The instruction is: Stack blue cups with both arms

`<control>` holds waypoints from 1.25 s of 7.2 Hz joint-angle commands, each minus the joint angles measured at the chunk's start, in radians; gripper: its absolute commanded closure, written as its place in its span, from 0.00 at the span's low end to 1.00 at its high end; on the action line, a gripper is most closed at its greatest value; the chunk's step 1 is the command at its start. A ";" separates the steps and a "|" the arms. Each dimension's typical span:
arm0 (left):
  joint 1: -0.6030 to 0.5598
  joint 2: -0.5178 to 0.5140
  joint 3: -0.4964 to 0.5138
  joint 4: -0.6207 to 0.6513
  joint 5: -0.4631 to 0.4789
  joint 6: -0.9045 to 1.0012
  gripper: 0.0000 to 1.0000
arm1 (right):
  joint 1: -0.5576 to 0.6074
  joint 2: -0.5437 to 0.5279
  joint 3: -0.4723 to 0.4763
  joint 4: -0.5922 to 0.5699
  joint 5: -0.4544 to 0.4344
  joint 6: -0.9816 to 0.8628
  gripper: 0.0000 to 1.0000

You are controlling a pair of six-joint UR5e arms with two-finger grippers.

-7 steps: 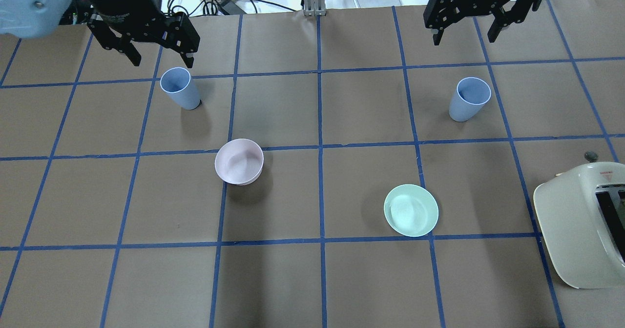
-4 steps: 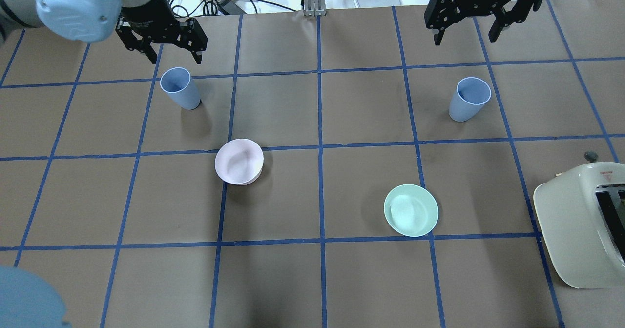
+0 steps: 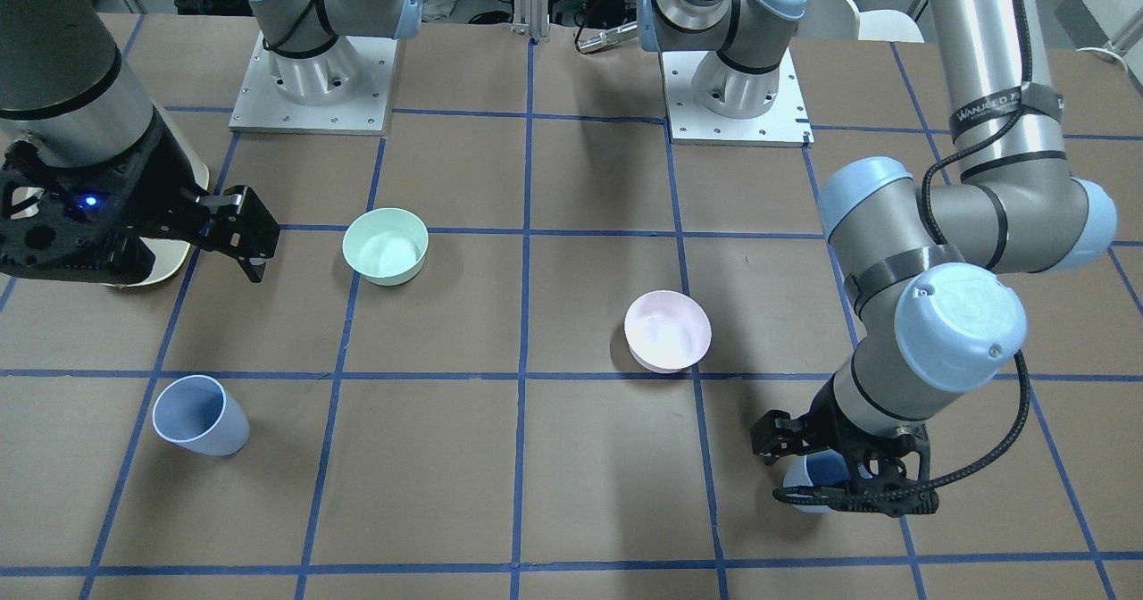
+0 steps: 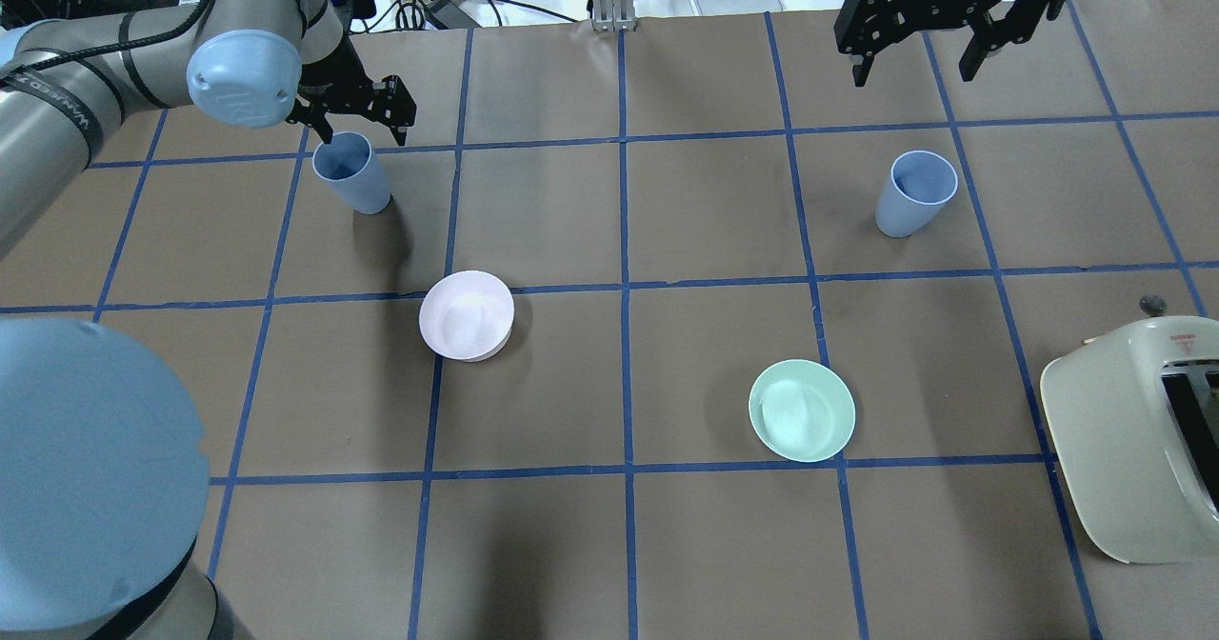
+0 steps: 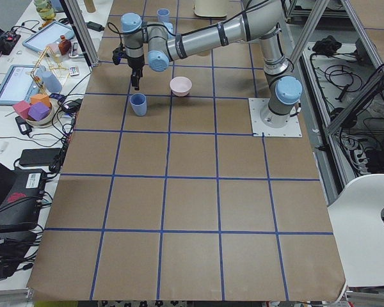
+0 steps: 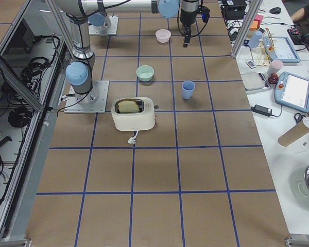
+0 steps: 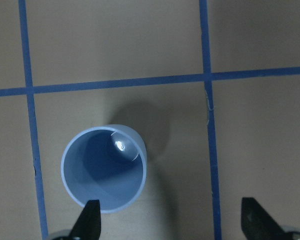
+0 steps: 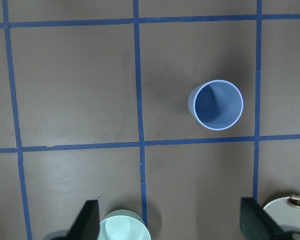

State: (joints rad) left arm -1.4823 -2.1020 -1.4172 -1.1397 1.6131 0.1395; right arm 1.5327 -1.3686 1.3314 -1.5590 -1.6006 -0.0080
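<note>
Blue left cup (image 7: pixel 104 170) stands upright below the left gripper (image 7: pixel 171 210), jaws spread, one finger (image 7: pixel 91 220) over its rim. Descending so could tip it. The right gripper (image 4: pixel 914 69), likewise spread and empty, hovers beyond the right cup (image 4: pixel 914 194).

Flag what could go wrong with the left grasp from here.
Left gripper is open but off-centre: one finger lines up with the rim of the left cup, so descending could tip it.
Right gripper hangs open away from the right cup; unheld, that cup could slide when stacked into.

Pink bowl (image 4: pixel 467 314), mint bowl (image 4: pixel 801 410), toaster (image 4: pixel 1133 440)
</note>
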 commanded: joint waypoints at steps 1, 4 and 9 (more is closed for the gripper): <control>0.007 -0.044 0.000 0.020 0.002 0.002 0.67 | -0.022 0.000 -0.001 -0.003 -0.005 -0.012 0.00; 0.007 -0.067 0.004 0.086 0.005 0.002 1.00 | -0.136 0.025 0.003 -0.013 0.002 -0.042 0.00; -0.298 -0.019 0.124 -0.109 -0.004 -0.355 1.00 | -0.218 0.230 0.017 -0.182 0.014 -0.133 0.00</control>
State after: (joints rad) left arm -1.6742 -2.1123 -1.3352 -1.1987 1.6127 -0.0914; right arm 1.3261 -1.1760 1.3375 -1.7204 -1.5875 -0.1328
